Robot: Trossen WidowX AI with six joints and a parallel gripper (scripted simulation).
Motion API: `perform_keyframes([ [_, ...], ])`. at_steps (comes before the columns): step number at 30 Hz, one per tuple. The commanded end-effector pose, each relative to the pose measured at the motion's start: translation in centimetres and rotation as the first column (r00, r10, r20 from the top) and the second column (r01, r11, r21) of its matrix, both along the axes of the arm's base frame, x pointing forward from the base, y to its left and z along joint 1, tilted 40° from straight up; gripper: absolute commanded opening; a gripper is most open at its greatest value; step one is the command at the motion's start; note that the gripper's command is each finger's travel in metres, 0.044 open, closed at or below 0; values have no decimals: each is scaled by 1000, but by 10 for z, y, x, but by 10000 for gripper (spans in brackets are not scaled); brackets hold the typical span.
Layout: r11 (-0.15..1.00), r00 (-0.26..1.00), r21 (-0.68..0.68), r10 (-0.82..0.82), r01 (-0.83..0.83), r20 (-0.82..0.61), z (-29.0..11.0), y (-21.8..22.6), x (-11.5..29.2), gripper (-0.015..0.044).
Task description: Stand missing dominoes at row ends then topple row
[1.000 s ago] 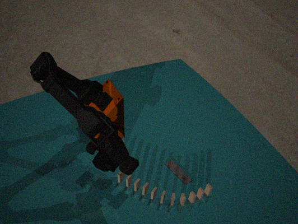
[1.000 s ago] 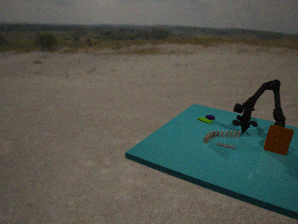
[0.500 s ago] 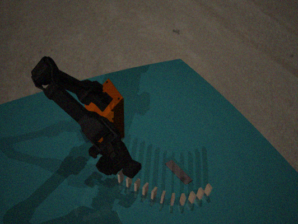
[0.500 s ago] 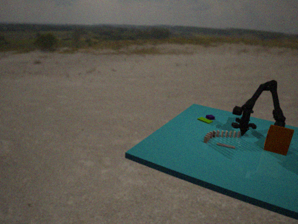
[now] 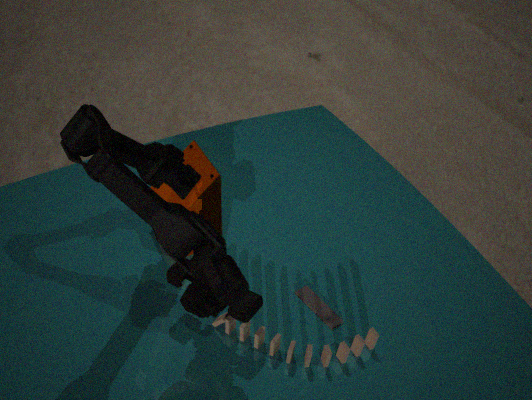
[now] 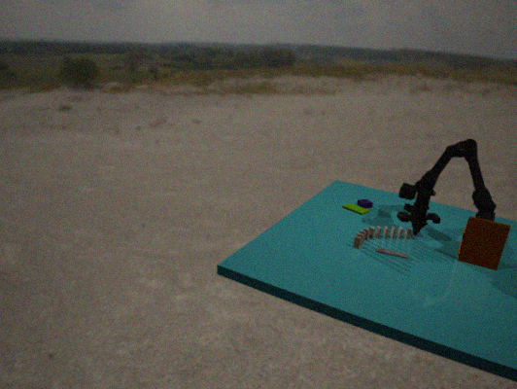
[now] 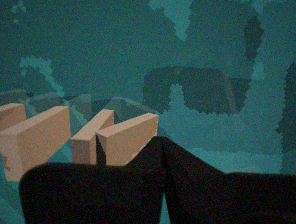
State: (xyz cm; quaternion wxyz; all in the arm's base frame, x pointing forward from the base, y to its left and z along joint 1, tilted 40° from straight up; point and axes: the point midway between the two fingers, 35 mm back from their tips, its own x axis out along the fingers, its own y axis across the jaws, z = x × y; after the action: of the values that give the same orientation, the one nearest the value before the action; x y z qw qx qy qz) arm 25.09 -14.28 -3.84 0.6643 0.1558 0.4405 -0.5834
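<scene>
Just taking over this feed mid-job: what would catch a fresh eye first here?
The black arm's shut, empty tool is down at the left end of the curved row of pale dominoes, and the end domino leans against the next. An orange block stands behind the arm on the teal board, and a grey flat piece lies just behind the row.
</scene>
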Motion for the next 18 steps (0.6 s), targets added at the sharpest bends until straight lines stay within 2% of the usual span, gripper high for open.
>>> perform_keyframes([
  [1, 999, 994, -4, 45, -45, 98, 16, 17, 27, 0],
  [10, 1000, 1000, -1, -8, 8, 2, 37, 42, 25, 0],
  [18, 1000, 1000, -1, -10, 10, -1, 38, 43, 25, 0],
])
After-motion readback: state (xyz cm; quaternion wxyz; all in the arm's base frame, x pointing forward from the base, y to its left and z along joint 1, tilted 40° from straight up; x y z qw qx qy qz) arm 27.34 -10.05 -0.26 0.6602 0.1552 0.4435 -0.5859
